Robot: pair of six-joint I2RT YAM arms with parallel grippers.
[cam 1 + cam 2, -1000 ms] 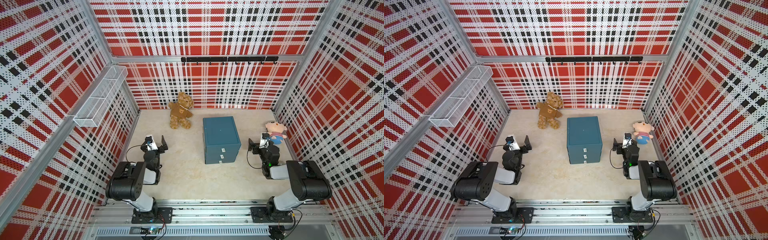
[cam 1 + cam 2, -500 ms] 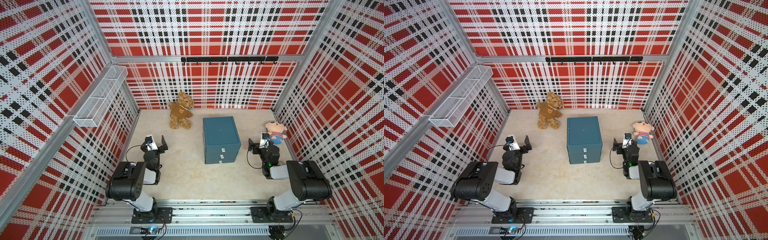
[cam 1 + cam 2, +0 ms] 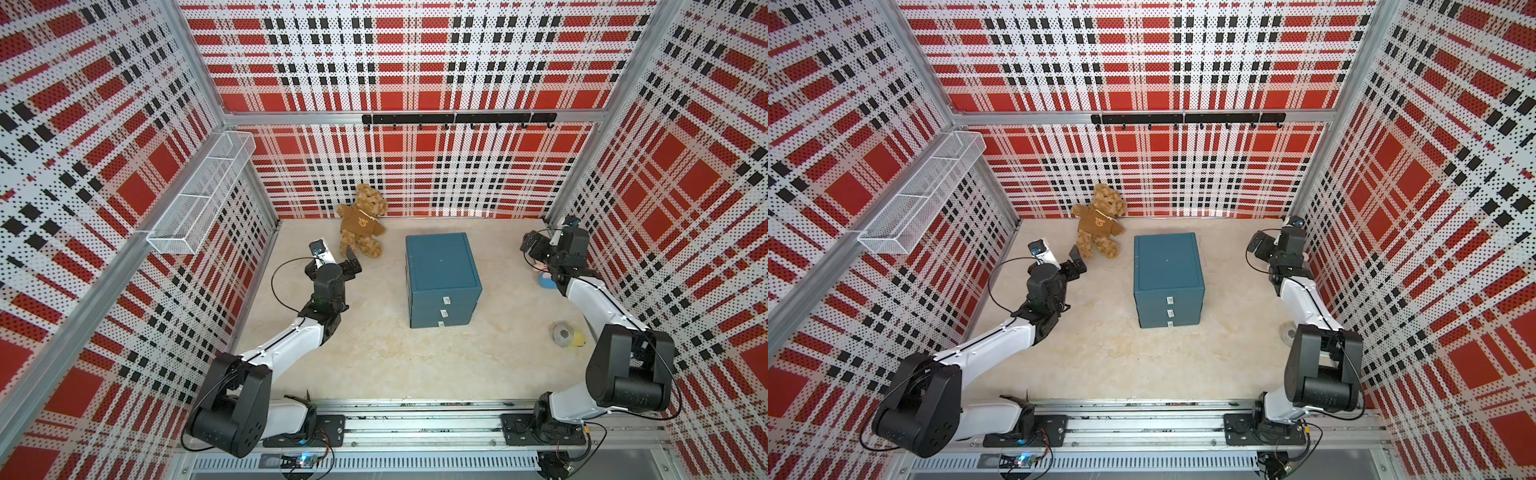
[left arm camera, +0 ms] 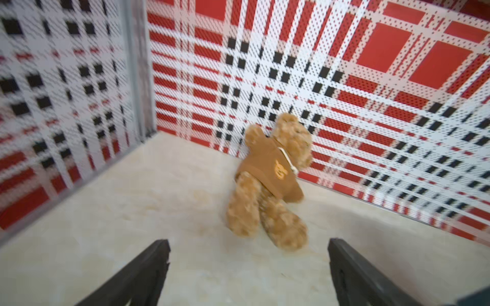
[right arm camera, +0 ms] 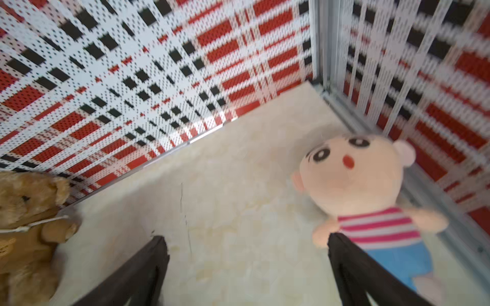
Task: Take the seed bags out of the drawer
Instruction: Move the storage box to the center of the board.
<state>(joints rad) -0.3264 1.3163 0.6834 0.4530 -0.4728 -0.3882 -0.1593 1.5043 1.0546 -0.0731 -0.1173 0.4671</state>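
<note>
The seed bags are hidden; none shows in any view. A teal drawer cabinet point(image 3: 441, 266) point(image 3: 1168, 262) stands mid-table with three drawers, each with a small white pull tab point(image 3: 446, 300), all shut. My left gripper point(image 3: 340, 261) point(image 3: 1066, 261) point(image 4: 249, 243) hovers left of the cabinet, near the teddy bear's feet, open and empty. Raised near the right wall, to the right of the cabinet, is my right gripper point(image 3: 528, 245) point(image 3: 1256, 244) point(image 5: 248, 239), also open and empty by the pink doll.
A brown teddy bear point(image 3: 361, 222) point(image 4: 273, 180) leans on the back wall. A pink doll point(image 5: 358, 180) in a striped shirt lies by the right wall under the right arm. A small grey-and-yellow thing point(image 3: 565, 334) lies at the right. A wire basket point(image 3: 199, 199) hangs on the left wall.
Both arms have unfolded, rising and reaching toward the back. The right arm now covers most of the pink doll from above and has uncovered the grey-and-yellow thing. Both grippers stayed open.
</note>
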